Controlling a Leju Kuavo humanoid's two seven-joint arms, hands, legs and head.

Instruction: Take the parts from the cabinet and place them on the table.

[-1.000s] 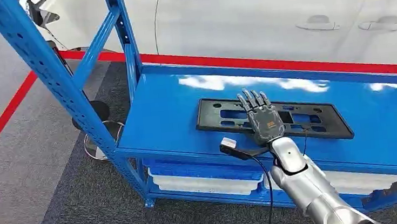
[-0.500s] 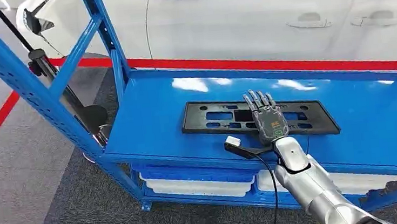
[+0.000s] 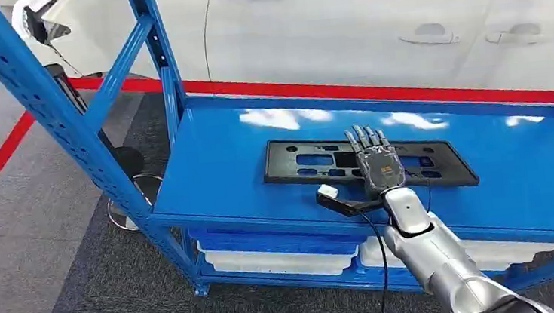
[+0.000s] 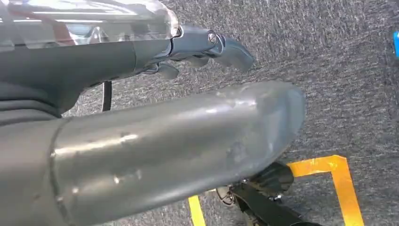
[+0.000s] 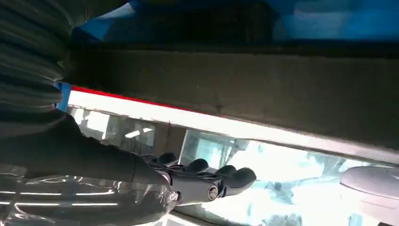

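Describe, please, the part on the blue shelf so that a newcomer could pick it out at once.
Find the blue metal rack standing beside the white car. On its shelf lies a black plastic plate, long, flat and rectangular, with cut-out slots. The right robot hand rests over it with fingers spread, and it is the one dark, flat thing on that glossy shelf.

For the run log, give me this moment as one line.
right robot hand: flat on black plastic slotted plate | plate: lying on blue metal shelf | lift: not yet
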